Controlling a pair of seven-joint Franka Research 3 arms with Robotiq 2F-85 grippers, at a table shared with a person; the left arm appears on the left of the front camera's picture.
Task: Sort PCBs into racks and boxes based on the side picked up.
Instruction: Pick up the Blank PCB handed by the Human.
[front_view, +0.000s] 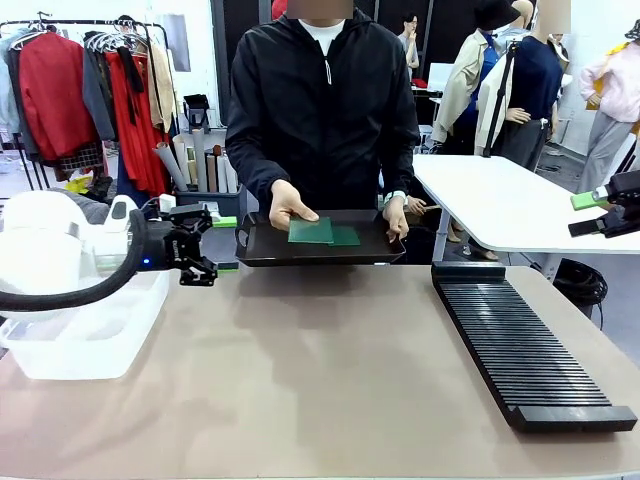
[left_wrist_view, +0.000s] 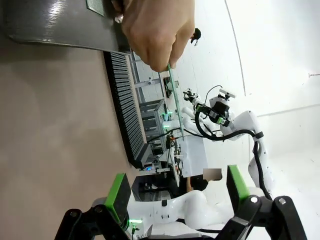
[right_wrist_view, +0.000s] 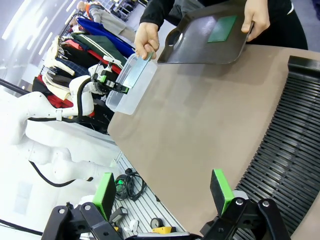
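Ahead, beyond the parted, empty fingers of the left gripper (left_wrist_view: 177, 192), a person's hand (left_wrist_view: 157, 30) pinches a green PCB (left_wrist_view: 173, 87) beside a black tray (left_wrist_view: 55, 22); the right gripper (right_wrist_view: 162, 192) also has its fingers apart and empty.

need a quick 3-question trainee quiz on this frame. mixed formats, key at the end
1. True or false: the left gripper is shut.
2. Where on the tan table does the clear plastic rectangular tub stand? A) at the robot's left side; B) at the robot's right side; C) in the middle.
3. Fill in: in the right wrist view, the person's hand pinches a ____.

Key: 1 false: it is open, with nothing between its green pads. 2 A. 3 thin flat green circuit board.
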